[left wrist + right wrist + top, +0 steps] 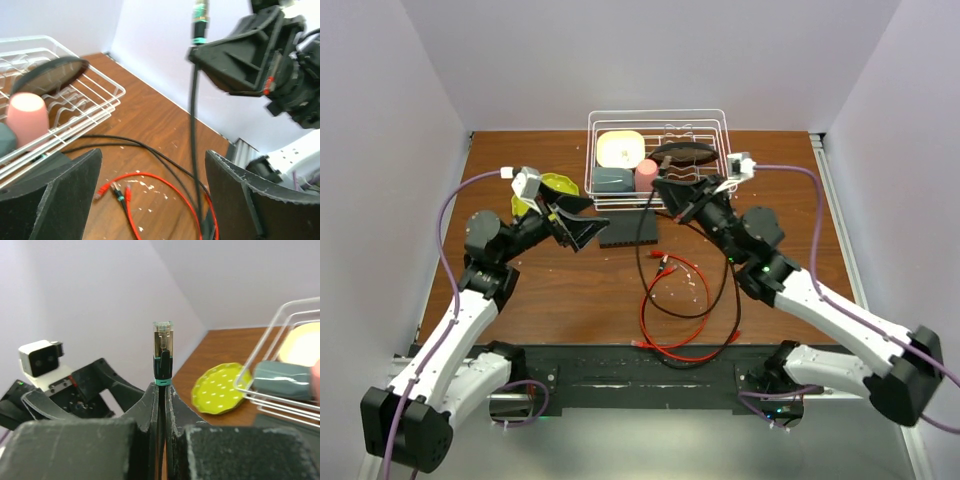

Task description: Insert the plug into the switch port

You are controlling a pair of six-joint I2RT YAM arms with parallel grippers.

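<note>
- Presently right gripper (162,390) clamped tight on the plug (163,352); plug stands upright above the fingertips, black cable (194,125) hanging below.
- Left gripper (155,200) jaws wide, holding nothing.
- Switch (630,232) flat on worktop (550,290), toward the far edge, just before wire rack (656,113), between both grippers.
- Red cable (665,320) loops by the near edge.
- Yellow-green dish (560,183) beside the rack, on its left-edge side.

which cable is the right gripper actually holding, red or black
The black cable. It is pinched in the shut right gripper, with its teal-collared plug sticking up past the fingertips. The red cable lies loose and ungripped.
</note>
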